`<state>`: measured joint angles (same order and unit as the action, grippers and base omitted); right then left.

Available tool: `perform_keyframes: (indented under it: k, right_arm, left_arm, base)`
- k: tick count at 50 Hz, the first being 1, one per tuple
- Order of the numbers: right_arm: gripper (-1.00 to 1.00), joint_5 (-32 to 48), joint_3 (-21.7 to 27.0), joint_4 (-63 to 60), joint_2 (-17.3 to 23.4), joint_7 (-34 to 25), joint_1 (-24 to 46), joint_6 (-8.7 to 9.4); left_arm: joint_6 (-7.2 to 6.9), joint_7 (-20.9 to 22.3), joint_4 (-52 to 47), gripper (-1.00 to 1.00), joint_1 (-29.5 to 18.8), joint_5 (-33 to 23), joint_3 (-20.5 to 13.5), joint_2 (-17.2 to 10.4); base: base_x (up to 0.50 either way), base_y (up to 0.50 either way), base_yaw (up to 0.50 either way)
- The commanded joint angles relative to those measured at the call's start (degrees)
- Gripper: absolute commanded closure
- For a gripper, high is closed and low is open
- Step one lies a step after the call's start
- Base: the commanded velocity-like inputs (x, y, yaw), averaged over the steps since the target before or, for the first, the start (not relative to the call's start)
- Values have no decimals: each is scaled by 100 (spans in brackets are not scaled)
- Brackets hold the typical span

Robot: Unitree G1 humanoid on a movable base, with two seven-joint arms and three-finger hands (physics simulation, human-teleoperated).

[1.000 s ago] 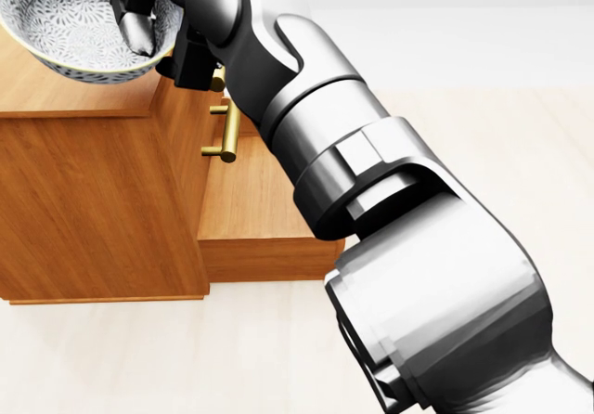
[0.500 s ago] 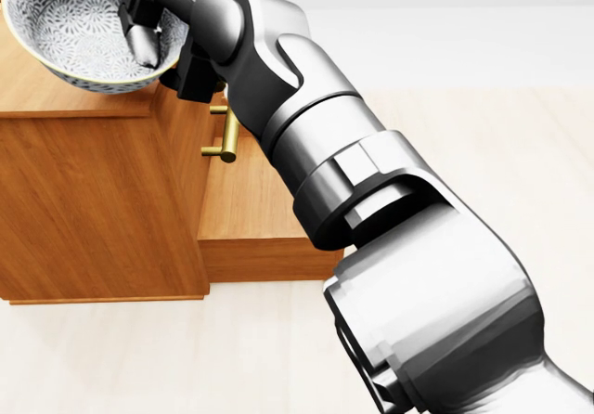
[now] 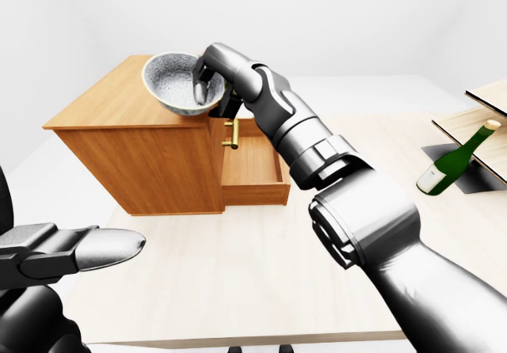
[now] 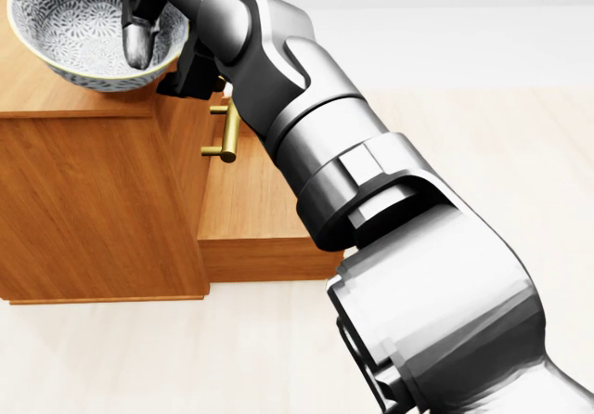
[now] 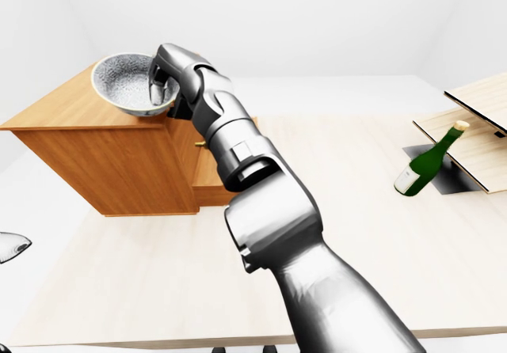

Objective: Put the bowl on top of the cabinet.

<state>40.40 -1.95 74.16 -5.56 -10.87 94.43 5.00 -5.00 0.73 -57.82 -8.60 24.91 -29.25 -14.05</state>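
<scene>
A grey patterned bowl point(image 4: 74, 24) hangs tilted over the right end of the wooden cabinet's top point(image 3: 111, 104). My right hand point(image 4: 148, 47) is shut on its rim. One finger point(image 4: 137, 43) lies inside the bowl and the rest of the hand is outside it. I cannot tell whether the bowl's base touches the top. My left hand point(image 3: 95, 246) is low at the left of the left-eye view, fingers stretched out and holding nothing.
The cabinet's lower drawer point(image 3: 252, 171) stands pulled out to the right, with a brass handle point(image 3: 233, 133) above it. A green bottle point(image 3: 453, 161) leans on a dark mat by wooden boards point(image 3: 475, 119) at the far right. All stand on a pale tabletop point(image 3: 238, 266).
My right hand has carried the bowl slightly right and down in the head view, so that its left rim now shows over the cabinet top. The cabinet has not moved.
</scene>
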Motion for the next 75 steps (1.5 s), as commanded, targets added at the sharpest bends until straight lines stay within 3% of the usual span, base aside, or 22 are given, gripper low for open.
perform_keyframes:
  k: [1,18,35,56,66,75]
  right_arm:
    - [-100,-67,88,59,28,171,45,0]
    - [-100,-55,92,37,84,109,228,0]
    - [-100,-191,158,-80,311,-77,984,0]
    - [-100,-386,189,-312,524,-150,1324,0]
    - [-100,-717,224,-766,655,-56,1369,0]
    - [-100,-878,132,-1941,709,-188,1097,0]
  left_arm:
    - [0,-11,5,-100,10,22,6,-8]
    - [0,-3,34,-100,28,-38,73,3]
    - [0,27,18,-100,42,-129,131,40]
    - [0,92,12,-100,21,-214,137,79]
    - [0,81,24,-100,23,-238,172,80]
    - [0,102,22,-100,40,-300,223,102]
  base:
    - [0,0,0]
    - [0,0,0]
    - [0,0,0]
    - [0,0,0]
    - [0,0,0]
    - [0,0,0]
